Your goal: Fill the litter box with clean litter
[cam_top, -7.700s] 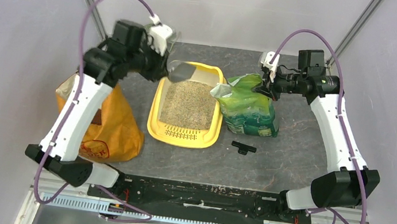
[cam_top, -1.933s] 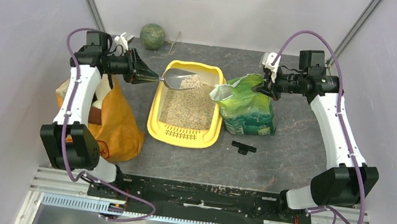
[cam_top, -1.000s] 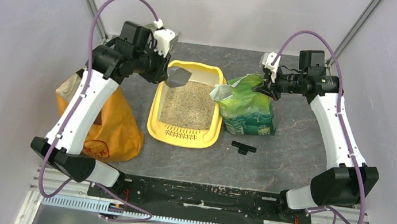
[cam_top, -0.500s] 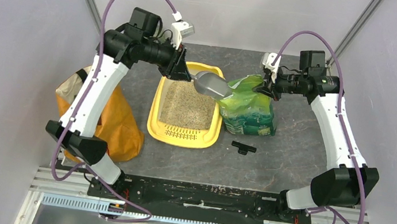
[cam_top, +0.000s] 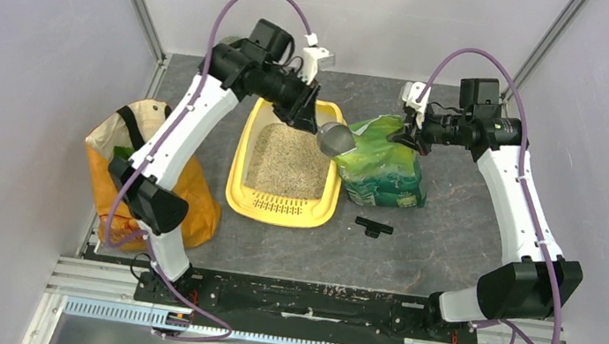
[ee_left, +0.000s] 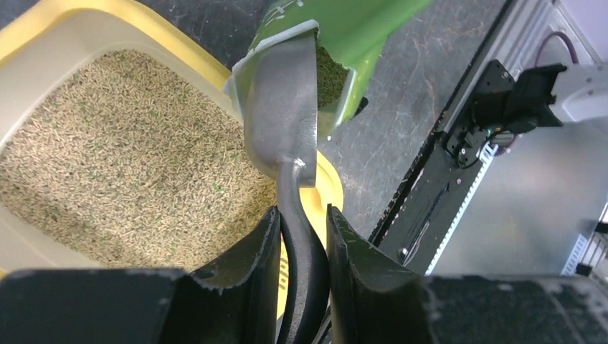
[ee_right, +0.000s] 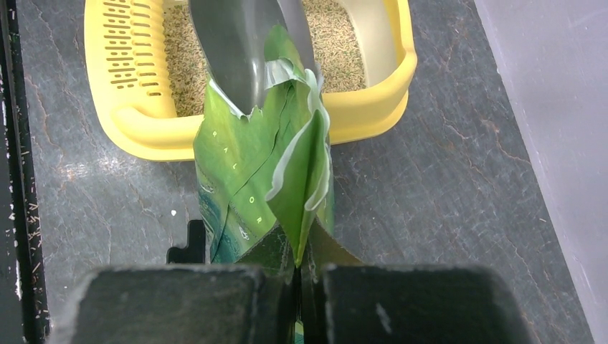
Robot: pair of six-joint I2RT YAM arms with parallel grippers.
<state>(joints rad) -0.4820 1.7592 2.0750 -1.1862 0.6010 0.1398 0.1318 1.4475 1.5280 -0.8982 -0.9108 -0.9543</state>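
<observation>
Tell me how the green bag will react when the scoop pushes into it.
Probably floppy: the green bag is thin creased film, its torn mouth folding around the scoop. Pushed alone it might tip or slide; the right gripper, shut on its top edge, seems to steady it. Its bulging base, with litter visible inside, suggests it is bottom-heavy.

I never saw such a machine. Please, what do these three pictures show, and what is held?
The left arm and right arm are robot arms bolted to a table. One picture looks down from above; the other two come from wrist cameras. On the table: a yellow litter box holding beige litter, a green bag, an orange bag, a small black part. The left fingers grip a grey scoop, its bowl at the green bag's mouth. The right fingers pinch that bag's top.
</observation>
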